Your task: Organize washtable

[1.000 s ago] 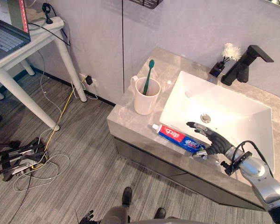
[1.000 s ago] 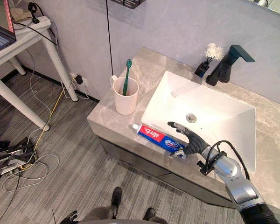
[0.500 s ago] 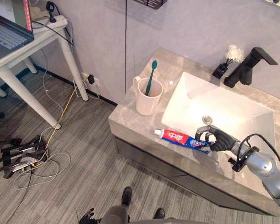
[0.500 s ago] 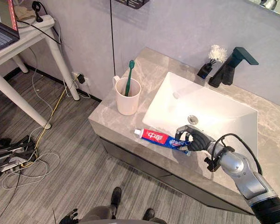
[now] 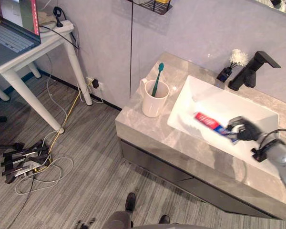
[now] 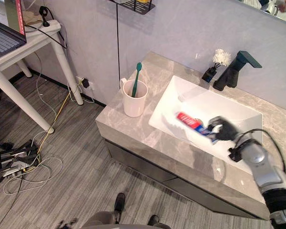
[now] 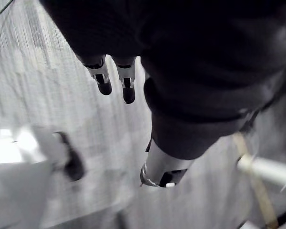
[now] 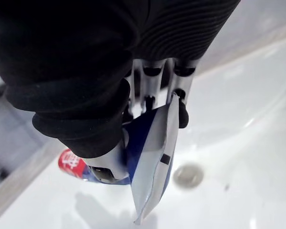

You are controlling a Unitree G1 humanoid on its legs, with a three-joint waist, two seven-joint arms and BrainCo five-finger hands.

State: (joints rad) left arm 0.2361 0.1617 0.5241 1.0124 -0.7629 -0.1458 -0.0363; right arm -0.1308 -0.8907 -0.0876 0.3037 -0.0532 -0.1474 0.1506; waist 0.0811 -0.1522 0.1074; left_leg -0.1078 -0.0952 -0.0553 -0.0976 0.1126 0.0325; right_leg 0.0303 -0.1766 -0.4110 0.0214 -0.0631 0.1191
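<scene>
Now, left eye view, toothpaste tube (image 5: 209, 122): we log it off the grey countertop (image 5: 150, 131), where it lay along the front edge a second ago. It is now in the air over the white sink basin (image 5: 214, 101), cap end toward the mug (image 5: 154, 98).
Left eye view, right hand (image 5: 243, 130): clenched round the tube's crimped tail. A moment ago it had only just closed on it at counter level.
Left eye view, green toothbrush (image 5: 157, 78): unmoved, standing in the mug, well apart from the tube.
Right eye view, tube and hand: same reading. The black faucet (image 6: 236, 69) stands behind the basin, untouched.
Left wrist view, left hand (image 7: 103, 76): fingers hang relaxed over the floor and hold nothing.
Right wrist view, grip: fingers (image 8: 180, 83) and thumb pinch the flat tail of the tube, with the drain (image 8: 188, 175) below it.
Meaning for the task: we judge the pick-up done and the carry begun. The mug looks the likely home for the tube, though we cannot be sure.
Risk: the hold is at the very tail, so we expect the tube may swing or slip.
</scene>
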